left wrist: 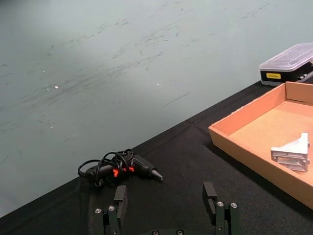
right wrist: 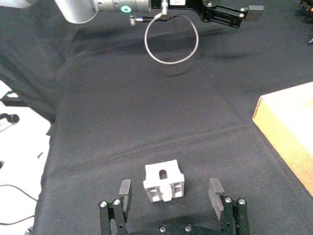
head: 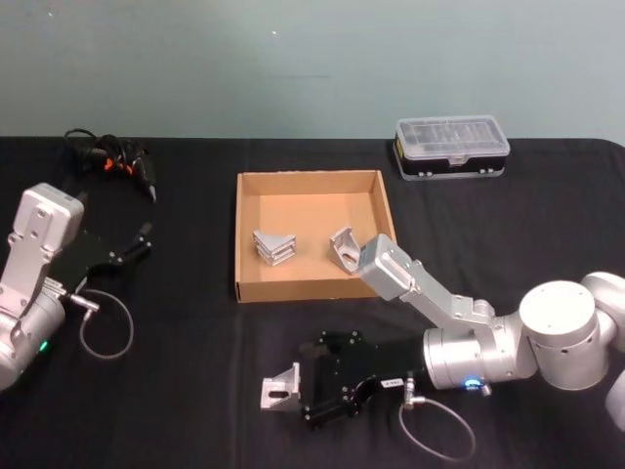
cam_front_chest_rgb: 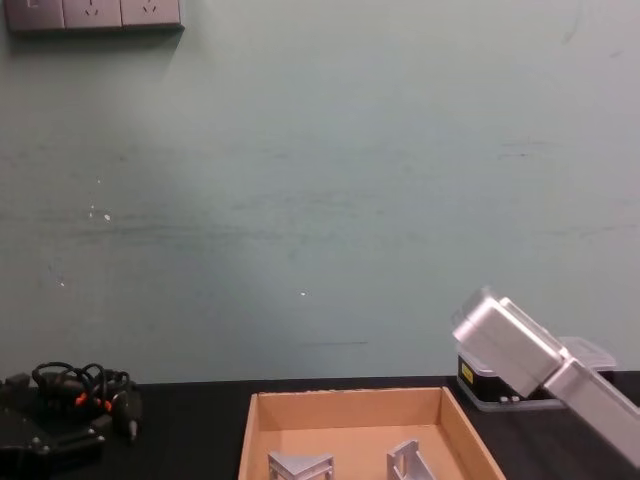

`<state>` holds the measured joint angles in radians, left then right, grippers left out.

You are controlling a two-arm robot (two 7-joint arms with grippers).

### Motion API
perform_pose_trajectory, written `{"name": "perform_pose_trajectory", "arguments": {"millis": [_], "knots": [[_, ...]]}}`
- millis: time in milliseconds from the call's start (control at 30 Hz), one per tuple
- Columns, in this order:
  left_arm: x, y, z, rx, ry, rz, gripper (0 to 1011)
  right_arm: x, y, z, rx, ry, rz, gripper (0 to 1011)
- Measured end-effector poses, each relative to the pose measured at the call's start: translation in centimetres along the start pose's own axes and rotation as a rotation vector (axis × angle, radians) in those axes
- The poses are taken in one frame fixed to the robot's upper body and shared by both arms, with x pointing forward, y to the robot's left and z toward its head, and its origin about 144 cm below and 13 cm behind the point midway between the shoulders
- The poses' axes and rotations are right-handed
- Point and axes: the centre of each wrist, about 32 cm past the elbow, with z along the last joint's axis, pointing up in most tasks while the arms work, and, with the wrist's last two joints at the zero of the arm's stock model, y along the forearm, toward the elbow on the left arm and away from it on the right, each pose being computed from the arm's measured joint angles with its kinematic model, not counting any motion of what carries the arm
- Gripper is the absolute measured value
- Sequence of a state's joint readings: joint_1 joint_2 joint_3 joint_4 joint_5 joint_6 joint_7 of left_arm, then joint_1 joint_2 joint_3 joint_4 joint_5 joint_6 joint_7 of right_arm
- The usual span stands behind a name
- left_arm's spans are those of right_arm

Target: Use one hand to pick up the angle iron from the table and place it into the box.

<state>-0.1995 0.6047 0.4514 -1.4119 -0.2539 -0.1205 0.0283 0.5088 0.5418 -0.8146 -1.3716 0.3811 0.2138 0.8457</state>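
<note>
Right gripper point(right wrist: 169, 192): jaws spread wide, holding nothing. It is low over the table point(head: 195, 391), near the front edge. The angle iron point(right wrist: 164, 183) lies flat on the cloth, just ahead of the gap between the fingers point(right wrist: 125, 192), touching neither and nearer one than the other.

Judgement: this is the grasp step. I would slide forward until the pads cover the iron's flanks, centre the gap so that one finger does not shove the piece first, then close on the flat outer faces rather than the ribbed corner. I would lift straight up before swinging.

The box point(head: 312, 291) is just beyond, and two irons already lie in it. I would carry high enough to clear the near wall and release over bare cardboard.

Left gripper point(head: 132, 244): parked at the table's left side, jaws apart and empty.
</note>
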Motion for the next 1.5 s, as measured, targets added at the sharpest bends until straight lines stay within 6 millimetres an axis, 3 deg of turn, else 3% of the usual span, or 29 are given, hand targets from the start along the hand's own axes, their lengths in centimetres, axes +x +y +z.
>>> {"name": "perform_pose_trajectory", "arguments": {"millis": [567,1000,1167,1500], "knots": [[0.0,0.0,0.0,0.000,0.000,0.000,1011,0.6,1.7,0.3,0.005,-0.012,0.042,1004],[0.0,0.0,0.0,0.000,0.000,0.000,1011,0.6,1.8,0.4,0.007,-0.017,0.041,1004],[0.0,0.0,0.0,0.000,0.000,0.000,1011,0.6,1.8,0.4,0.006,-0.016,0.036,911],[0.0,0.0,0.0,0.000,0.000,0.000,1011,0.5,1.9,0.2,0.004,-0.019,0.022,596]]}}
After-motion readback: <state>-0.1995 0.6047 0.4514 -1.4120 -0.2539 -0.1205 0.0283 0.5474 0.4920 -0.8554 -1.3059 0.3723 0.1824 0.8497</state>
